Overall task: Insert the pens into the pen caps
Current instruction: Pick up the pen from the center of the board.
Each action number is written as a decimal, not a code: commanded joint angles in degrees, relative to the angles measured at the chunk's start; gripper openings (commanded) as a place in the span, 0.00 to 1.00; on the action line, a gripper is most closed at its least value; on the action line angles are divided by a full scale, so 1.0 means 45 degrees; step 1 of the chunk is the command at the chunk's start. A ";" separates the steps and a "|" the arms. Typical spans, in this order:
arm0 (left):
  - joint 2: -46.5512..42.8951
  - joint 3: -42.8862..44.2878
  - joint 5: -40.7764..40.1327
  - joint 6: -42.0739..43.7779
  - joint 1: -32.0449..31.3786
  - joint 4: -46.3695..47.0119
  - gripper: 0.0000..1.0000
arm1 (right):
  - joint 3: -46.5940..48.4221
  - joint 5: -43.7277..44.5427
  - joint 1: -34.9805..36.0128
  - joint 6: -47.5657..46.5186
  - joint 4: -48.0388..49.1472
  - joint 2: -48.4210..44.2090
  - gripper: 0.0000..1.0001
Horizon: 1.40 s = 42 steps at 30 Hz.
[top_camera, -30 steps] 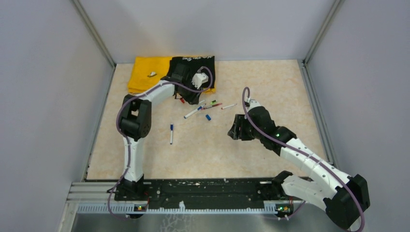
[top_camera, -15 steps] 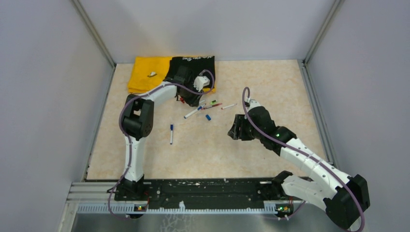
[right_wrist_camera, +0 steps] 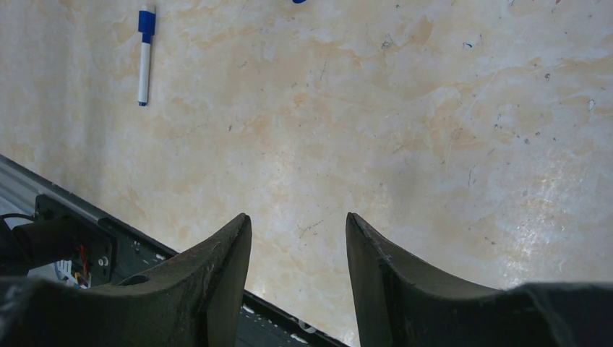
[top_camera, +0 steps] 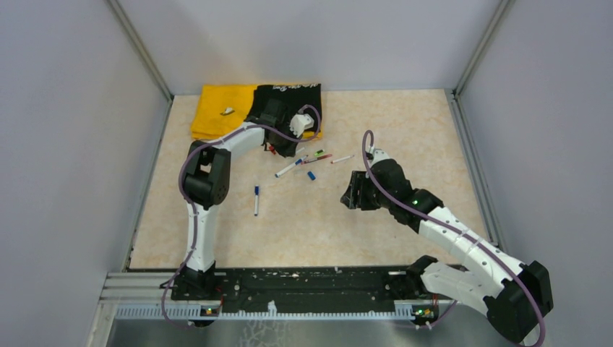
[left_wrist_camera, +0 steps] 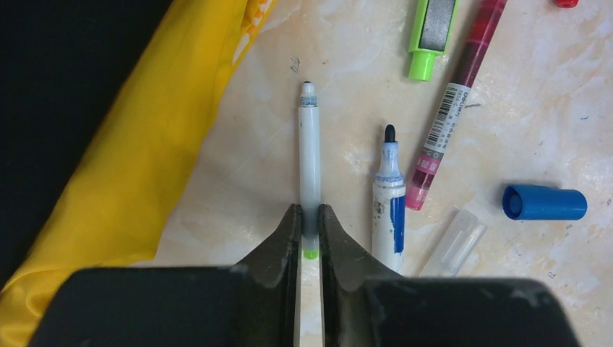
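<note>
Pinching the white pen (left_wrist_camera: 309, 166) at its green rear end, the left gripper (left_wrist_camera: 309, 214) is clenched on the barrel. A second ago its wrist sat slightly higher. The right arm has not shifted.

The held pen lies flat on the table (top_camera: 361, 231), uncapped, with its dark tip pointing away from the fingers. Just beside it lies a blue-marked pen (left_wrist_camera: 388, 210), also uncapped. A maroon pen (left_wrist_camera: 455, 101) lies tilted beyond that. A green cap (left_wrist_camera: 428, 36), a blue cap (left_wrist_camera: 543, 202) and a clear cap (left_wrist_camera: 454, 242) lie loose nearby. A capped blue pen (right_wrist_camera: 144, 54) lies well apart.

The right gripper (right_wrist_camera: 298, 224) hangs over bare table, jaws parted and grasping nothing.

A yellow cloth (left_wrist_camera: 144, 181) and a black cloth (left_wrist_camera: 58, 108) lie at the far left. The tabletop is mottled beige and scuffed. Grey walls (top_camera: 72, 144) enclose it.
</note>
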 commanded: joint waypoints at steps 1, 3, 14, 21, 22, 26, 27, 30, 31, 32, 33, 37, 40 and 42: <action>0.0409 0.0030 0.0181 0.0092 -0.0148 -0.0460 0.10 | 0.0288 -0.0016 -0.0044 0.0066 0.0286 -0.0158 0.50; 0.0293 0.0000 0.0144 0.0065 -0.0157 -0.0423 0.09 | 0.0308 -0.0016 -0.0044 0.0050 0.0298 -0.0167 0.50; -0.1848 0.0173 0.0729 -0.1661 -0.0228 0.0025 0.09 | -0.0148 0.1366 -0.0044 0.2219 0.2190 -0.0966 0.50; -0.3917 -0.1319 0.3043 -0.4365 -0.0285 0.1406 0.16 | -0.2130 0.3603 -0.0044 0.5124 0.6708 -0.2738 0.49; -0.4215 -0.1606 0.3432 -0.4801 -0.0335 0.1591 0.16 | -0.2173 0.3993 -0.0044 0.5216 0.6909 -0.2779 0.49; -0.5480 -0.3171 0.4319 -0.6122 -0.0893 0.2710 0.16 | -0.2019 0.4846 -0.0044 0.5180 0.7047 -0.2529 0.48; -0.5741 -0.3579 0.4406 -0.6363 -0.1092 0.3008 0.16 | -0.2015 0.4898 -0.0044 0.5182 0.7117 -0.2430 0.48; -0.6253 -0.4535 0.4575 -0.7203 -0.1576 0.3546 0.16 | -0.2039 0.4751 -0.0044 0.5183 0.7496 -0.2142 0.49; -0.6394 -0.4789 0.4678 -0.7406 -0.1749 0.3743 0.16 | -0.2061 0.4611 -0.0044 0.5202 0.7617 -0.2009 0.49; -0.6534 -0.5019 0.4634 -0.7532 -0.1912 0.3833 0.16 | -0.2096 0.4420 -0.0044 0.5228 0.7762 -0.1904 0.49; -0.6654 -0.5203 0.4482 -0.7633 -0.2082 0.3906 0.16 | -0.2135 0.4252 -0.0049 0.5256 0.7890 -0.1788 0.49; -0.6935 -0.5603 0.4312 -0.8065 -0.2710 0.4143 0.17 | -0.2229 0.3867 -0.0046 0.5587 0.8009 -0.1228 0.51; -0.6986 -0.5695 0.4079 -0.8119 -0.2979 0.4147 0.17 | -0.2119 0.3762 -0.0044 0.5695 0.7759 -0.0865 0.51; -0.7020 -0.5709 0.3996 -0.8153 -0.3036 0.4102 0.17 | -0.1985 0.3795 -0.0044 0.5780 0.7430 -0.0648 0.51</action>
